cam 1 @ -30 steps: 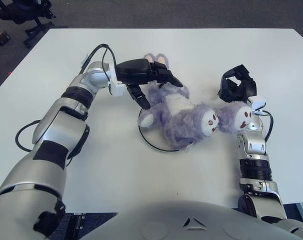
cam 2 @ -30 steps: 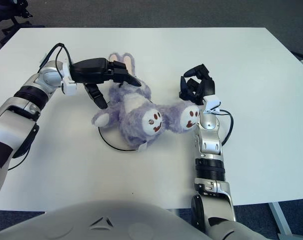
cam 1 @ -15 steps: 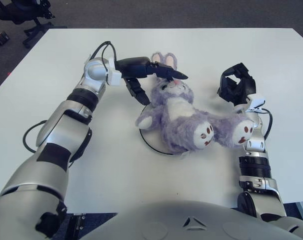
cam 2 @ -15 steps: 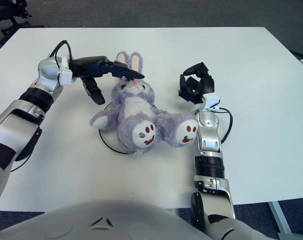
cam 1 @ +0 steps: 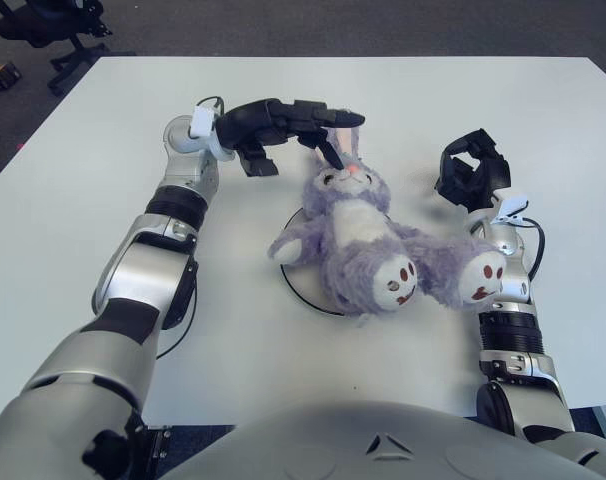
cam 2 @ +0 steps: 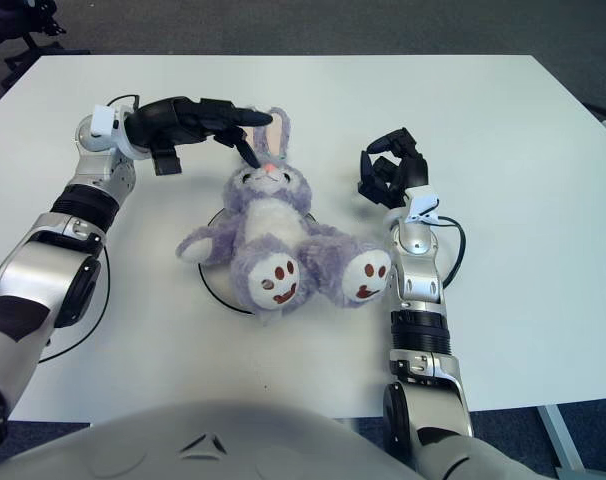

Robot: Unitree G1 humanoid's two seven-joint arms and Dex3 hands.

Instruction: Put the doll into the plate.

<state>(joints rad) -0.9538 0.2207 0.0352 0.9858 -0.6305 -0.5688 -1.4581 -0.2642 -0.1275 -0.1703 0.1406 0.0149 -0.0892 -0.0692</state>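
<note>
The purple bunny doll lies on its back across the white, dark-rimmed plate. Its head points to the far side and its feet point toward me. My left hand is at the top of the doll's head, with straight fingers above and a finger crossing down over an ear without pinching it. My right hand shows to the right of the doll, curled and holding nothing. The doll's left foot leans against my right forearm. Most of the plate is hidden beneath the doll.
The white table reaches to the far edge, with dark floor beyond it. An office chair stands at the far left. A black cable loops beside my right wrist.
The doll has turned a little, its head still pointing away and its feet toward me. My left hand has moved back and up to the ears. The right hand has stayed put.
</note>
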